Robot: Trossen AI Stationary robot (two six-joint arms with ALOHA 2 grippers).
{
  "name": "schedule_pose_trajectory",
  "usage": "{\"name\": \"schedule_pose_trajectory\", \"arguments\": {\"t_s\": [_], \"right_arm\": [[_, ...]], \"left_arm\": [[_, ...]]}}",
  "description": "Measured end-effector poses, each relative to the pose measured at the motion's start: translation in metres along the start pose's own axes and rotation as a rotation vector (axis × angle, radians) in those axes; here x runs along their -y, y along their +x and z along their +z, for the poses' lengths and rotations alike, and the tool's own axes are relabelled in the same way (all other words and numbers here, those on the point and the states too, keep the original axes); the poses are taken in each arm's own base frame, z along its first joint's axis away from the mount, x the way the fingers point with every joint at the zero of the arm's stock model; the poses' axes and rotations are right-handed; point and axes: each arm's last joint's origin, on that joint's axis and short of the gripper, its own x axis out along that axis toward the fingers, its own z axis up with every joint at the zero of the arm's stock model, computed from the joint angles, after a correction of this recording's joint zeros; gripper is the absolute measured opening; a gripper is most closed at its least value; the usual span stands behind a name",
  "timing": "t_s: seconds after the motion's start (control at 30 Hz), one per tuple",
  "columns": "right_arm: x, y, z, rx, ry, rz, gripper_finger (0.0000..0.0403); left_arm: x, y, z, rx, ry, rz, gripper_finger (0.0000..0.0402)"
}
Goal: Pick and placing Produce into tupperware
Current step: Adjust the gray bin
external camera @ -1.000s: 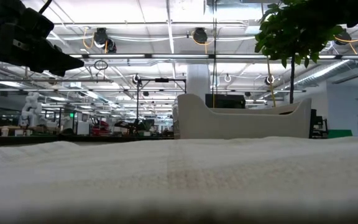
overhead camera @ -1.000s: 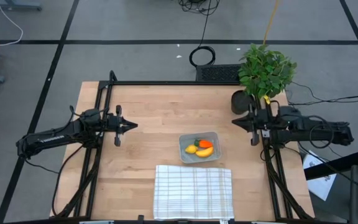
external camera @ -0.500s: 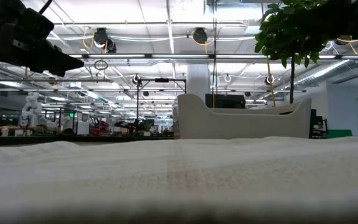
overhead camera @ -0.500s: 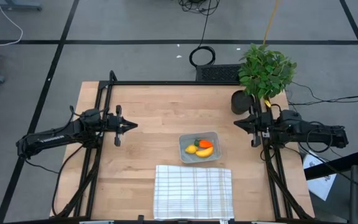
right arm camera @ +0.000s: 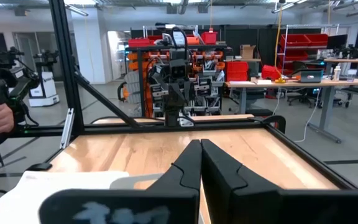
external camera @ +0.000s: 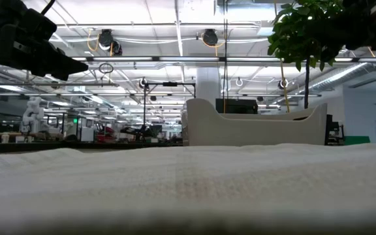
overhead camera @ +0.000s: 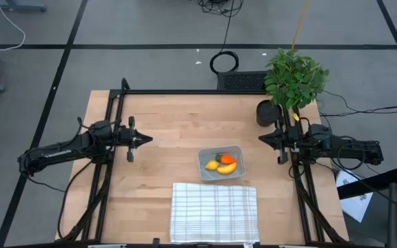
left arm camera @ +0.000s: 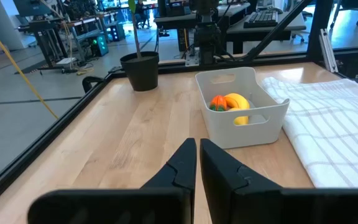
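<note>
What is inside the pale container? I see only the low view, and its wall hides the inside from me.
Observer: The tupperware holds all three pieces: the banana, the lemon and the carrot.
Operator: Where are the two grippers?
Observer: The left gripper is over the table's left part and the right gripper is at the right part, near the black pot. Both have their fingers shut and hold nothing.
Operator: Is any produce lying outside?
Observer: No, none shows on the wooden table or on the checked cloth.
</note>
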Motion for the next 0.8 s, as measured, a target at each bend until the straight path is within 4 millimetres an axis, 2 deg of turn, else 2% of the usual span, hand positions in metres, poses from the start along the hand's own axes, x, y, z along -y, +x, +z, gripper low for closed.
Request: {"name": "schedule_pose_trajectory", "arguments": {"t_s": [0.33, 0.8], "right_arm": [[0.000, 0.001, -0.006, -0.011, -0.002, 0.000, 0.0000], [0.001, 0.003, -0.016, 0.003, 0.007, 0.001, 0.0000]], "left_arm": [[0.000, 0.000, 0.000, 0.001, -0.014, -0.004, 0.0026], [0.009, 0.001, 0.003, 0.029, 0.012, -0.125, 0.0026]]}}
